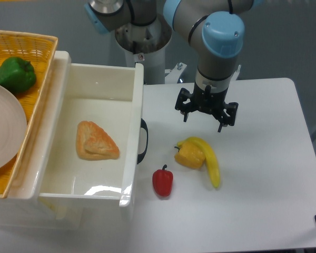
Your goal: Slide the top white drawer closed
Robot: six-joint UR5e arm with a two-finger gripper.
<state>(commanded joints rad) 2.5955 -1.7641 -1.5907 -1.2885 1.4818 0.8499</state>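
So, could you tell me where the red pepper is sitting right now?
The red pepper stands on the white table, just right of the open top white drawer and its black handle, down-left of the yellow pepper.

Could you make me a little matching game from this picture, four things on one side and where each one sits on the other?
Things:
1. pastry
2. green pepper
3. red pepper
4. gripper

Places:
A. in the yellow wicker basket
B. above the table, over the banana
C. inside the open top white drawer
D. on the table, right of the drawer's black handle

Pairs: 1-C, 2-A, 3-D, 4-B
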